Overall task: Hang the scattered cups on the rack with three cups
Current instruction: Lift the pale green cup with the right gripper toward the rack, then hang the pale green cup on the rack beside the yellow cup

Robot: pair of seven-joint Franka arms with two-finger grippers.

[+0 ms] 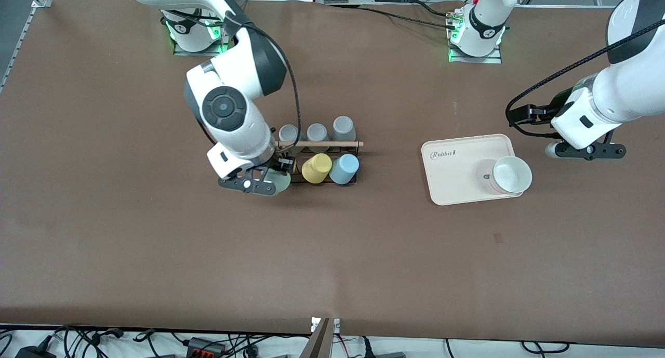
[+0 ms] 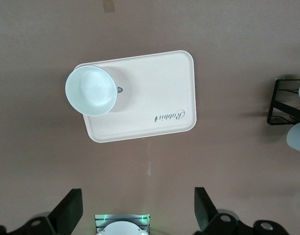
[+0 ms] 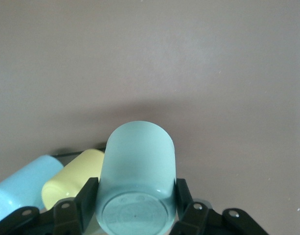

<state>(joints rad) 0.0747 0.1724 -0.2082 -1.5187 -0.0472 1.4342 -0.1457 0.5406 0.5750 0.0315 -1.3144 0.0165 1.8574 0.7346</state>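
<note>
Jaws of the right gripper (image 3: 135,208) are clamped on the mint-green cup (image 3: 136,183), base up, at the rack's (image 1: 322,163) end toward the right arm. Just beside it on the rack sit a yellow cup (image 1: 316,168) and the light blue cup (image 1: 344,169). The left gripper (image 2: 137,210) waits above the worktop (image 1: 156,254) near the cream tray (image 2: 154,98), jaws wide apart and empty.

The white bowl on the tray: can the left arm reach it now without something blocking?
Probably yes. The left gripper hangs open beside the cream tray, toward the left arm's end of the table, and the white bowl sits uncovered at the tray's edge with nothing between them.
</note>
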